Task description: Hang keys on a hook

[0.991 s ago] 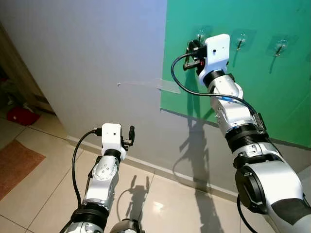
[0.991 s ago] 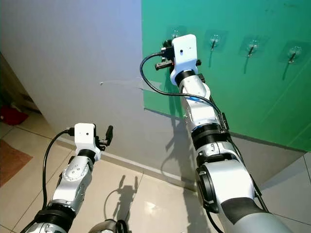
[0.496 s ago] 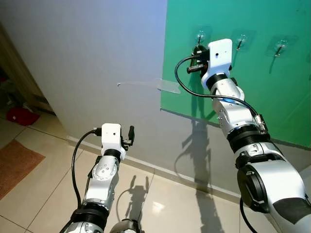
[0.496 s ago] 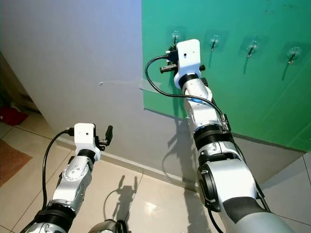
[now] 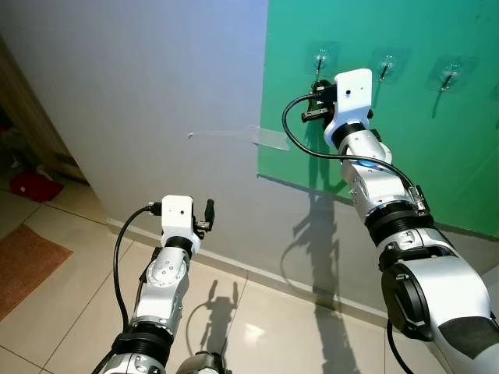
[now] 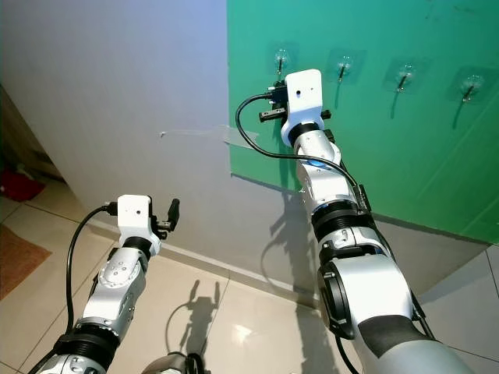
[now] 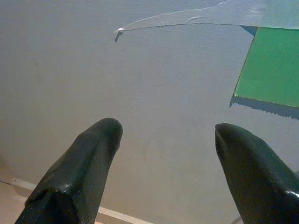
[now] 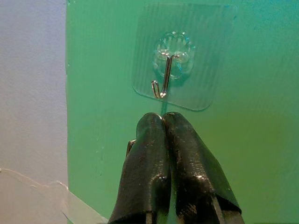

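2 right gripper (image 8: 163, 122) fingers pinched below hook (image 8: 164, 79), keys mostly hidden; left gripper (image 7: 163, 135) wide.

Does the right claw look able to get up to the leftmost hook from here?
Probably yes: the right claw sits just below the leftmost hook on the green board, with nothing between them.

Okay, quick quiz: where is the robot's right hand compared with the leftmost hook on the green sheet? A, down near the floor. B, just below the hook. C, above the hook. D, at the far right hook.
B: the right hand, fingers shut, sits just under the empty metal hook on the green sheet.
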Motion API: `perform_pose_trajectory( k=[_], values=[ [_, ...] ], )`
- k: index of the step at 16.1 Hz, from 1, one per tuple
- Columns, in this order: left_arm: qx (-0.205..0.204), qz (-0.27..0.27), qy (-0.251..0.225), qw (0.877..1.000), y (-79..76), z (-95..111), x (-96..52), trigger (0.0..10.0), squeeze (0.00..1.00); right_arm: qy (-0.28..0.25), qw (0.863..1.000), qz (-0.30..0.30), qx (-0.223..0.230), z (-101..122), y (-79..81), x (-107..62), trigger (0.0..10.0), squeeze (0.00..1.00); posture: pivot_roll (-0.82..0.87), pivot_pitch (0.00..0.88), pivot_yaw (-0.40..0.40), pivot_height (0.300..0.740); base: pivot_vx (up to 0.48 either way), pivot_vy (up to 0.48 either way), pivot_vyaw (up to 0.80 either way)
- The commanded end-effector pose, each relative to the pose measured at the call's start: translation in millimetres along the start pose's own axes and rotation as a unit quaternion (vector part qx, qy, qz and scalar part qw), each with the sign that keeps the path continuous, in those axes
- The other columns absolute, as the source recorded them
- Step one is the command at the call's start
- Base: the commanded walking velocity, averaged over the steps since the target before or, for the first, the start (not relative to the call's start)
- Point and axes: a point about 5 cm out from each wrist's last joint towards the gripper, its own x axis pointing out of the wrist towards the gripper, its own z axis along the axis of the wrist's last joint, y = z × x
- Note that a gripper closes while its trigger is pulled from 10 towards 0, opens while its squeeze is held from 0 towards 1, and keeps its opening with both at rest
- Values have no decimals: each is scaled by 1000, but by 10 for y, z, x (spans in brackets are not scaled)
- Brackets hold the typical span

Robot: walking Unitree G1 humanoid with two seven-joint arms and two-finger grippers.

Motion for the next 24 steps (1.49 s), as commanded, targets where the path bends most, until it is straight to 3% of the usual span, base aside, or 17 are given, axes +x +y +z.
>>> perform_pose_trajectory(
  k=[1, 8, 15, 24],
  values=[
    [-1, 0, 1, 1000, 10, 15, 14, 10000, 0, -33, 999, 6, -5, 180, 9, 59, 0, 0, -40, 0, 6, 740, 0, 0, 0],
    [-1, 4, -1, 1000, 15, 12, 7, 10000, 0, -65, 998, 19, -2, 270, 45, 64, 0, 0, -28, 0, -2, 740, 0, 0, 0],
    [2, 0, -1, 1000, 18, 17, 11, 10000, 0, -36, 999, -10, -6, 139, -33, 53, 0, 0, -19, 0, 6, 740, 0, 0, 0],
    [2, 6, 0, 1000, 54, 11, -13, 10000, 0, -39, 999, 23, 6, 17, 112, -57, 0, 0, -23, 0, 4, 740, 0, 0, 0]
  ],
)
